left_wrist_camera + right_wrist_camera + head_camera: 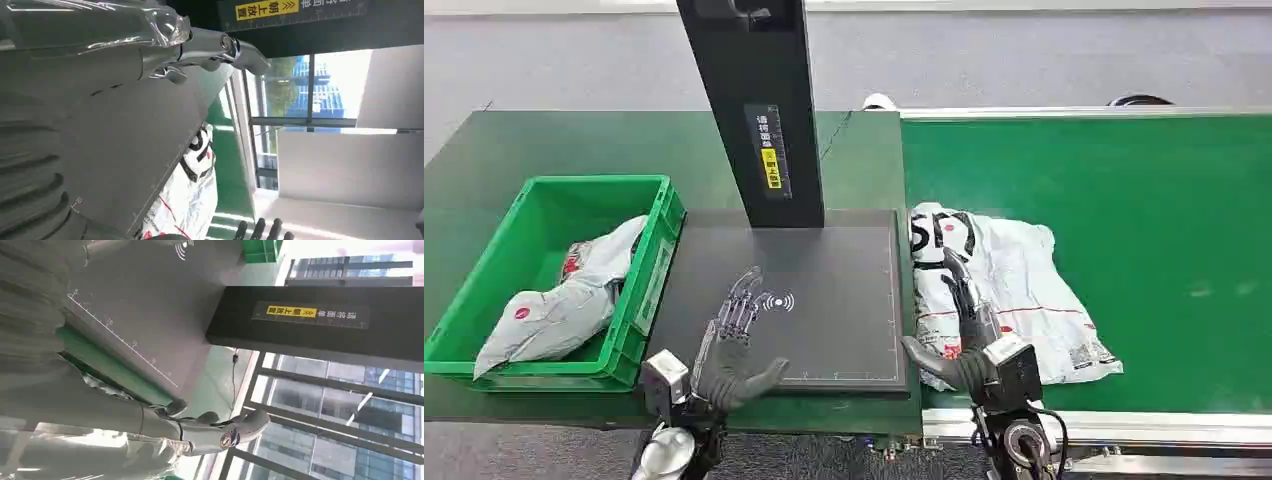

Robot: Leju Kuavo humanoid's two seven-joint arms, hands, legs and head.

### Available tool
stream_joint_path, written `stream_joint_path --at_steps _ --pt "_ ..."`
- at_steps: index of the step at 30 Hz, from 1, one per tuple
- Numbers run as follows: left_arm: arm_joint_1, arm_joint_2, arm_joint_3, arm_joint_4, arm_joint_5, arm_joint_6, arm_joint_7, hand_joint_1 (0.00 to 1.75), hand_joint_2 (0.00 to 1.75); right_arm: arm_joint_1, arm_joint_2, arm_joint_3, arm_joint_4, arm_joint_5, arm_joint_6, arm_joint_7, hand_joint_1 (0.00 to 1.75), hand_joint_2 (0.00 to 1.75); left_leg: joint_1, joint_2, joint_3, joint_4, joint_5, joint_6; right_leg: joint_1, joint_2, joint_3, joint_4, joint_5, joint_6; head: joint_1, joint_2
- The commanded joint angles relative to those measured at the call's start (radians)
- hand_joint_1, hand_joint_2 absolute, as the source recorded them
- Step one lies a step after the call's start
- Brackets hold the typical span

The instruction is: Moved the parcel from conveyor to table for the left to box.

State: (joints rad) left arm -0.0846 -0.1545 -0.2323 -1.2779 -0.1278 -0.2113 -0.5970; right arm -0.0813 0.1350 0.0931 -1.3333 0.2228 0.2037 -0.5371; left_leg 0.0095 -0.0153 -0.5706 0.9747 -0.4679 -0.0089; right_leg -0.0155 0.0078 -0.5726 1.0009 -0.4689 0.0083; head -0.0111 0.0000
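Note:
A white parcel (1024,290) with black and red print lies flat at the left end of the green conveyor belt (1124,180), beside the dark scanning pad (844,300). My right hand (964,330) is over the parcel's left part, fingers stretched forward along it and thumb spread; it grips nothing. My left hand (734,345) hovers over the pad's near left area, fingers apart and empty. In the left wrist view the parcel (192,200) shows past the pad's edge (140,140). The right wrist view shows my right hand's fingers (210,432) straight.
A green crate (484,290) at the left holds a grey bagged parcel (564,300). A black post (759,110) with a yellow label rises from the pad's far edge. The belt runs bare to the right.

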Motion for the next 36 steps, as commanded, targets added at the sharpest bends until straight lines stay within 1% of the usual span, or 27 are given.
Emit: stream_joint_path --at_steps 1,2,4,25,27,29,31,33,34,35,36 --pt "-0.003 0.007 0.006 0.020 -0.003 -0.001 0.005 0.00 1.75 -0.026 -0.021 -0.015 0.028 0.045 -0.052 0.022 0.00 1.75 0.000 0.002 0.002 -0.001 0.000 0.000 0.001 0.000 0.002 -0.001 0.000 -0.001 0.000 0.000" --pt "-0.001 0.009 0.008 0.017 -0.003 0.000 0.005 0.00 1.75 -0.031 -0.033 -0.027 0.025 0.100 -0.105 0.051 0.00 1.75 0.000 0.001 0.001 0.000 0.000 0.000 0.000 0.000 0.001 -0.001 0.000 0.000 0.000 0.000" --pt "0.001 0.010 0.010 0.012 -0.004 -0.003 0.007 0.00 1.75 -0.038 -0.039 -0.045 0.025 0.103 -0.099 0.054 0.00 1.75 0.000 0.001 0.001 0.000 0.000 0.000 0.001 0.000 0.001 -0.001 0.000 0.000 0.000 0.000" --pt "0.001 0.010 0.010 0.012 -0.004 -0.003 0.007 0.00 1.75 -0.038 -0.039 -0.045 0.025 0.103 -0.099 0.054 0.00 1.75 0.000 0.002 0.001 0.000 0.000 0.000 0.001 0.000 0.001 -0.001 0.000 -0.001 0.000 0.000" --pt "0.004 0.008 0.017 0.010 -0.006 -0.001 0.008 0.00 1.75 -0.056 -0.051 -0.065 0.035 0.240 -0.217 0.133 0.00 1.75 0.000 0.001 0.001 0.000 0.000 0.000 0.000 0.000 0.001 -0.001 0.000 0.000 0.000 0.000" --pt "0.006 0.007 0.020 0.009 -0.009 -0.003 0.010 0.00 1.75 -0.097 -0.089 -0.100 0.063 0.369 -0.279 0.221 0.00 1.75 0.000 0.003 0.002 0.000 0.000 0.001 0.001 0.001 0.002 -0.001 0.001 -0.001 0.000 0.000" --pt "0.008 0.005 0.023 0.010 -0.013 -0.007 0.013 0.00 1.75 -0.131 -0.106 -0.147 0.101 0.437 -0.287 0.260 0.00 1.75 0.000 0.002 0.001 0.000 0.000 0.001 0.001 0.000 0.002 -0.001 0.001 0.000 0.000 0.000" --pt "0.017 0.005 0.019 0.008 -0.014 -0.008 0.014 0.00 1.75 -0.172 -0.140 -0.179 0.161 0.528 -0.327 0.328 0.00 1.75 0.000 0.002 0.001 0.000 0.000 0.001 0.001 0.000 0.002 -0.002 0.001 0.000 0.000 0.000" --pt "0.024 0.005 0.017 0.008 -0.015 -0.009 0.015 0.00 1.75 -0.182 -0.151 -0.193 0.182 0.536 -0.326 0.337 0.00 1.75 0.000 0.002 0.001 0.000 0.000 0.001 0.000 0.000 0.001 -0.001 0.001 0.000 0.000 0.000" --pt "0.028 0.006 0.012 0.004 -0.015 -0.010 0.016 0.00 1.75 -0.205 -0.166 -0.211 0.227 0.592 -0.342 0.371 0.00 1.75 0.000 0.002 0.002 0.000 0.000 0.001 0.000 0.000 0.002 -0.002 0.001 0.000 0.000 0.000" --pt "0.029 0.008 0.008 0.003 -0.016 -0.010 0.016 0.00 1.75 -0.219 -0.174 -0.226 0.254 0.607 -0.341 0.387 0.00 1.75 0.000 0.002 0.002 -0.001 0.000 0.001 0.000 0.000 0.002 -0.002 0.001 0.000 0.000 0.000"
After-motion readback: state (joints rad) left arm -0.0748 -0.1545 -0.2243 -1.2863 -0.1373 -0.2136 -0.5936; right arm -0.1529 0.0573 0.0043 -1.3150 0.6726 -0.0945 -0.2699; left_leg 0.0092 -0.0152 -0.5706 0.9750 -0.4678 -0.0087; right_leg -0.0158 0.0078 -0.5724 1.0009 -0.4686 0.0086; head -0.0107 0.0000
